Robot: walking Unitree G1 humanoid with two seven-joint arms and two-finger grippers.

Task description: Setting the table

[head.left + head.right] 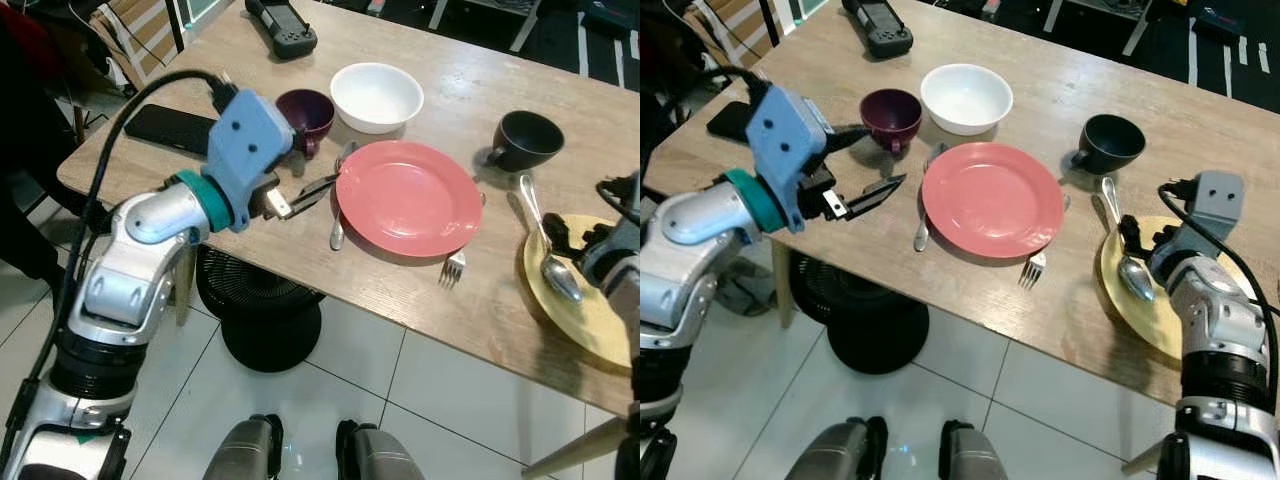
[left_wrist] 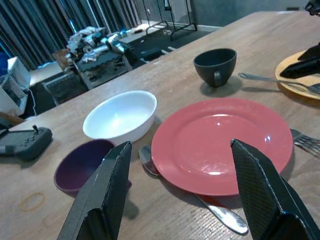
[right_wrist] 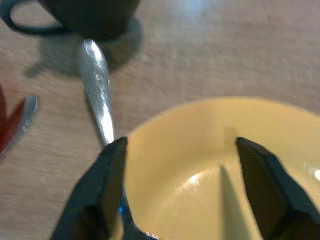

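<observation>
- Red plate [image 1: 409, 197] flat on the wooden table [image 1: 250, 80], near its front edge, about mid-table.
- Spoon [image 1: 338, 228] just beside the plate's left rim, fork [image 1: 455, 265] at its front right, tines poking out from under the rim.
- White bowl [image 1: 376, 96] behind the plate; purple cup [image 1: 306, 118] to the left of the bowl, black cup [image 1: 527, 139] off to the right.
- Yellow plate [image 1: 1145, 300] at the table's right front edge, with a second spoon [image 1: 1124, 255] lying across its rim, handle pointing toward the black cup.
- Left gripper [image 2: 181, 192] hovering low at the red plate's left side, fingers spread wide, grasping nothing.
- Right gripper [image 3: 180, 180] over the yellow plate, fingers parted, nothing between them.
- Phone [image 1: 170, 128] and black remote [image 1: 282, 26] at the table's far left.
- Black fan [image 1: 262, 310] under the table.
</observation>
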